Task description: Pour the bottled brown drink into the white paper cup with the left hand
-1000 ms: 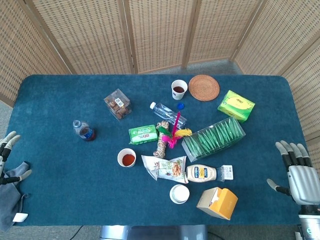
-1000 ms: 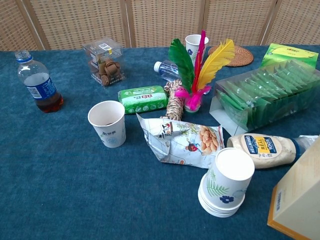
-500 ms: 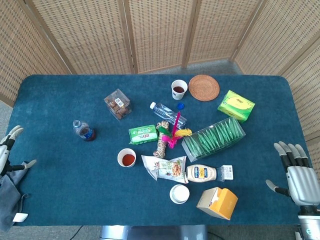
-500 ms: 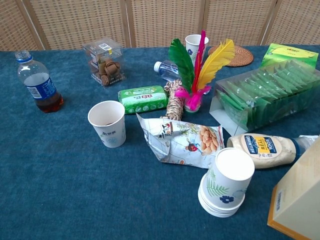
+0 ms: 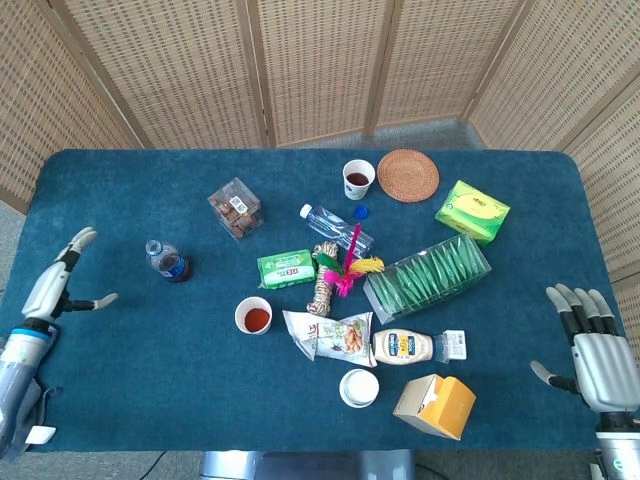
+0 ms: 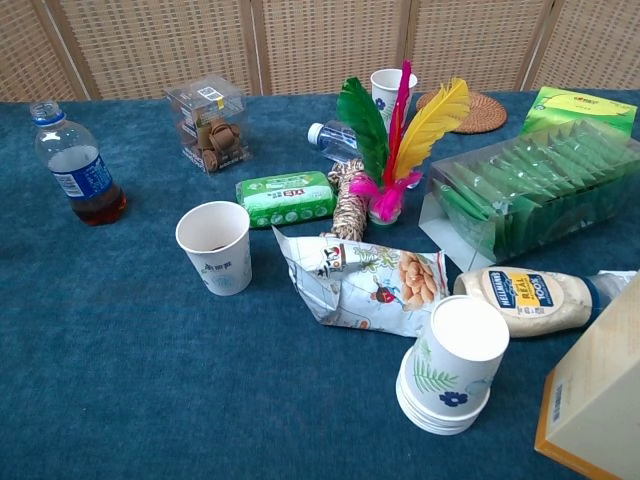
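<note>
With the left hand (image 5: 58, 287) spread empty at the tabletop (image 5: 130, 400) edge, well left of the bottle (image 5: 168, 261), reach right, wrap fingers round the upright bottle's waist, then carry toward the white paper cup (image 5: 253, 316) beyond.

A folding screen (image 5: 300, 70) of pale woven cane in light wooden frames runs across the top of the frame and angles down both sides, closing in the space. Below it the table (image 5: 120, 400), covered in deep blue-teal felt, fills most of the view with rounded corners. A strip of grey floor (image 5: 420, 133) shows between screen and table at upper centre. The light is even and soft.
</note>
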You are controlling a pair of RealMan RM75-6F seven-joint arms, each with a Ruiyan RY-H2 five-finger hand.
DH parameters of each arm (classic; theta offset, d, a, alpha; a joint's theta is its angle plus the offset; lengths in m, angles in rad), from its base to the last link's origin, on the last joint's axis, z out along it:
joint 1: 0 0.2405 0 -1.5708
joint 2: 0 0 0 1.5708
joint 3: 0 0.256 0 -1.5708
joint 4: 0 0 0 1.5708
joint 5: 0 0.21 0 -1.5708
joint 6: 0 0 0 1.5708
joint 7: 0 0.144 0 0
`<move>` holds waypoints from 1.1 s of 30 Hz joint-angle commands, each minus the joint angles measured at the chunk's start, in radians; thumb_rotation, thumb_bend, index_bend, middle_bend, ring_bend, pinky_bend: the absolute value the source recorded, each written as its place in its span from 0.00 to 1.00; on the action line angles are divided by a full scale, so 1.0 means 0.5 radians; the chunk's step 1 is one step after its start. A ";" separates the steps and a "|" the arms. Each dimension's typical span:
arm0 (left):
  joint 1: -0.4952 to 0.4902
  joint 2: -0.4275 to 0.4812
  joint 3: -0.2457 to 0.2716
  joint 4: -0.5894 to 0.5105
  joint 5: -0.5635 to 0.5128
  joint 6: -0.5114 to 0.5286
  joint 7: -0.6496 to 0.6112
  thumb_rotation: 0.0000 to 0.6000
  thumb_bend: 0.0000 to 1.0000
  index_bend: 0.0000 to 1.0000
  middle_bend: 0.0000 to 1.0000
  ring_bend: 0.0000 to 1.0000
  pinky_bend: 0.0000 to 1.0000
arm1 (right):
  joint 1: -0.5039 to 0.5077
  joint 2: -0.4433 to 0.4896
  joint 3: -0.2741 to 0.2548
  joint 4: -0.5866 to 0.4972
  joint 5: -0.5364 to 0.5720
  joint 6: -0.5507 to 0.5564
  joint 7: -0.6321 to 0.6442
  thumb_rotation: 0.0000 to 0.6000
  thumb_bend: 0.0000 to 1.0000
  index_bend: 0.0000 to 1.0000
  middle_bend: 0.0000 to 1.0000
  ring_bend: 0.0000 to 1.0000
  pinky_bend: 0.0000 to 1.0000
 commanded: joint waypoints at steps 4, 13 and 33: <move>-0.065 -0.073 -0.014 0.033 -0.022 -0.054 0.062 1.00 0.18 0.00 0.00 0.00 0.00 | 0.003 0.001 -0.007 0.001 -0.010 -0.009 0.005 1.00 0.00 0.00 0.00 0.00 0.00; -0.147 -0.171 -0.028 0.086 -0.051 -0.116 0.077 1.00 0.18 0.00 0.00 0.00 0.00 | 0.002 0.005 -0.012 0.000 -0.018 -0.008 0.014 1.00 0.00 0.00 0.00 0.00 0.00; -0.323 -0.293 -0.046 0.112 -0.071 -0.221 0.145 1.00 0.18 0.00 0.00 0.00 0.00 | 0.011 0.013 -0.005 0.008 0.009 -0.029 0.044 1.00 0.00 0.00 0.00 0.00 0.00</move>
